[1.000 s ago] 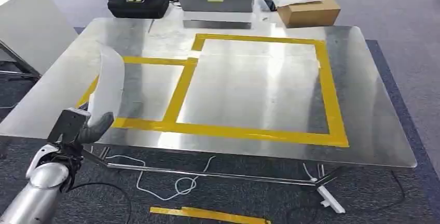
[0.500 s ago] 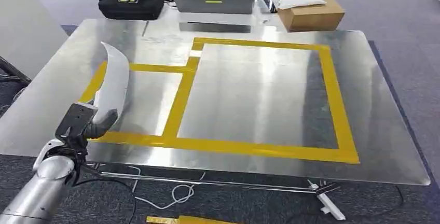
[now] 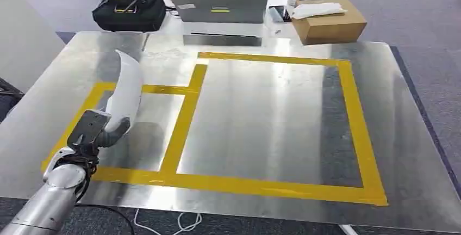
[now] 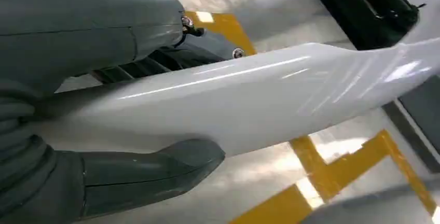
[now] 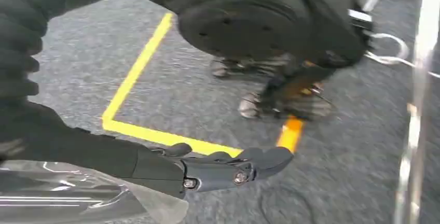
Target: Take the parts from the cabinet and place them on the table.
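Left hand [image 3: 97,131] grips the lower end of a long curved white part [image 3: 125,91], thumb on one face, dark fingers [image 4: 155,63] behind; the part stands upright over the smaller yellow-taped box on the metal table [image 3: 261,110]. Not yet set down, as far as I can judge.

Right hand [image 5: 223,169] hangs by the floor, fingers extended and close together; a clear glossy sheet lies beside it, grip uncertain.

Remaining: lower the part onto the table and release.
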`<action>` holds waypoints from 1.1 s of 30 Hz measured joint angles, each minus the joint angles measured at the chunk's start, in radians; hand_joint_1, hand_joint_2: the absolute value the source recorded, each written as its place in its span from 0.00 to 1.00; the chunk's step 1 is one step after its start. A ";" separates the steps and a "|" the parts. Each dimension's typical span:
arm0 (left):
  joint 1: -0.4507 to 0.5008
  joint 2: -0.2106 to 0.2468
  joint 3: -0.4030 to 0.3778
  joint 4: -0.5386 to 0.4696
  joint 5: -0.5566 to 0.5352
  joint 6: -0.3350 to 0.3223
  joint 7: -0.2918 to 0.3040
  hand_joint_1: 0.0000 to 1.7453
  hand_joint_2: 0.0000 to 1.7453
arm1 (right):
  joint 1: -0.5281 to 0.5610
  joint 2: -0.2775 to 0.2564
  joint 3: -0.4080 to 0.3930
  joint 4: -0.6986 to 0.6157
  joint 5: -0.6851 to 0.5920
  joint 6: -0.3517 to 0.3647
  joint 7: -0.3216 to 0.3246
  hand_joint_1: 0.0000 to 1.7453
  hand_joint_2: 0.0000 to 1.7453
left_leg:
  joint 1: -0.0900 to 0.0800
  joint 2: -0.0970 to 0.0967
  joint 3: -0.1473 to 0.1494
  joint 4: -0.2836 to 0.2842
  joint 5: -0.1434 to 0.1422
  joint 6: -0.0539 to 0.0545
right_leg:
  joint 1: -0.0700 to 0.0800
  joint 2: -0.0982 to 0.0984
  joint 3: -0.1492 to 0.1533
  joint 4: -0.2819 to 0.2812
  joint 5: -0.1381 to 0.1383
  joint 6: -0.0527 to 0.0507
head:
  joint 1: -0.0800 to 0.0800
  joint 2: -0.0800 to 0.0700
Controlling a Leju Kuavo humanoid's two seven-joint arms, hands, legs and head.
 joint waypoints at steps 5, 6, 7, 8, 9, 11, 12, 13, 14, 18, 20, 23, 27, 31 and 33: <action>0.008 0.007 0.000 0.010 -0.009 0.016 -0.004 1.00 1.00 | 0.027 -0.066 0.155 -0.010 -0.153 -0.098 0.020 0.00 1.00 | 0.009 0.000 -0.188 0.229 -0.090 -0.018 | 0.000 0.008 0.048 -0.004 -0.039 -0.006 | 0.000 0.000; 0.008 0.007 0.000 0.011 -0.013 0.017 -0.004 1.00 1.00 | 0.032 -0.074 0.176 -0.011 -0.158 -0.101 0.022 0.00 1.00 | 0.009 0.000 -0.192 0.190 -0.035 -0.016 | 0.000 0.008 0.062 -0.004 -0.048 -0.005 | 0.000 0.000; 0.008 0.008 0.000 0.011 -0.013 0.017 -0.004 1.00 1.00 | 0.034 -0.079 0.192 -0.012 -0.159 -0.102 0.022 0.00 1.00 | 0.009 0.000 -0.183 0.126 0.036 -0.014 | 0.000 0.010 0.074 -0.004 -0.056 -0.002 | 0.000 0.000; 0.008 0.009 0.000 0.011 -0.013 0.018 -0.004 1.00 1.00 | 0.034 -0.083 0.202 -0.012 -0.160 -0.103 0.022 0.00 1.00 | 0.008 0.000 -0.174 0.068 0.092 -0.011 | 0.000 0.010 0.082 -0.004 -0.061 0.000 | 0.000 0.000; 0.008 0.010 0.000 0.011 -0.013 0.018 -0.004 1.00 1.00 | 0.034 -0.087 0.212 -0.012 -0.160 -0.104 0.022 0.00 1.00 | 0.008 0.000 -0.168 0.017 0.138 -0.007 | 0.000 0.011 0.088 -0.004 -0.066 0.002 | 0.000 0.000; 0.009 0.013 0.000 0.016 -0.015 0.019 -0.003 1.00 1.00 | 0.036 -0.092 0.226 -0.012 -0.171 -0.113 0.023 0.00 1.00 | -0.002 0.000 -0.173 0.006 0.122 0.000 | 0.000 0.012 0.093 -0.007 -0.069 0.009 | 0.000 0.000; 0.007 0.013 -0.001 0.016 -0.022 0.021 0.000 1.00 1.00 | 0.039 -0.100 0.238 -0.014 -0.192 -0.126 0.024 0.00 1.00 | -0.004 0.000 -0.165 -0.022 0.128 0.008 | 0.000 0.012 0.085 -0.004 -0.074 0.017 | -0.008 0.000; 0.007 0.013 0.000 0.016 -0.031 0.027 0.007 1.00 1.00 | 0.044 -0.110 0.259 -0.015 -0.225 -0.150 0.026 0.00 1.00 | -0.005 -0.001 -0.167 -0.018 0.129 0.009 | 0.000 0.011 0.087 -0.008 -0.078 0.025 | -0.005 0.000; 0.007 0.013 0.001 0.017 -0.042 0.031 0.011 1.00 1.00 | 0.046 -0.125 0.287 -0.019 -0.265 -0.176 0.027 0.00 1.00 | 0.000 -0.002 -0.165 -0.025 0.131 0.006 | 0.004 0.010 0.090 -0.004 -0.087 0.024 | -0.007 0.000; 0.001 0.016 0.004 0.025 -0.081 0.050 0.032 1.00 1.00 | 0.053 -0.198 0.417 -0.026 -0.442 -0.307 0.020 0.00 1.00 | -0.003 -0.002 -0.165 -0.025 0.128 0.005 | 0.002 0.009 0.096 -0.016 -0.081 0.017 | -0.005 0.000; 0.002 0.022 0.011 0.036 -0.098 0.060 0.036 0.00 1.00 | 0.055 -0.250 0.524 -0.029 -0.580 -0.405 0.004 0.00 0.00 | -0.005 -0.002 -0.166 -0.025 0.127 0.007 | 0.000 0.009 0.097 -0.018 -0.081 0.019 | -0.004 0.000; 0.003 0.027 0.029 0.047 -0.122 0.081 0.042 0.00 1.00 | 0.046 -0.336 0.703 -0.042 -0.775 -0.524 -0.036 0.00 0.00 | -0.009 -0.002 -0.166 -0.024 0.128 0.011 | -0.004 0.009 0.096 -0.019 -0.078 0.025 | -0.004 0.000; 0.014 0.037 0.065 0.058 -0.152 0.133 0.051 0.00 0.00 | 0.001 -0.451 0.970 -0.068 -1.036 -0.679 -0.127 0.00 0.00 | -0.012 -0.002 -0.165 -0.024 0.130 0.016 | -0.008 0.009 0.096 -0.019 -0.078 0.040 | -0.005 0.000; 0.048 0.042 0.092 0.056 -0.128 0.153 0.012 0.00 0.00 | -0.048 -0.539 1.179 -0.093 -1.191 -0.754 -0.198 0.00 0.00 | -0.012 -0.002 -0.163 -0.024 0.132 0.018 | -0.007 0.009 0.096 -0.018 -0.077 0.041 | -0.005 0.000; 0.090 0.042 0.108 0.013 -0.061 0.148 -0.056 0.00 0.00 | -0.074 -0.575 1.269 -0.109 -1.265 -0.787 -0.236 0.00 0.00 | -0.012 -0.002 -0.162 -0.024 0.132 0.018 | -0.007 0.010 0.096 -0.017 -0.077 0.041 | -0.005 0.000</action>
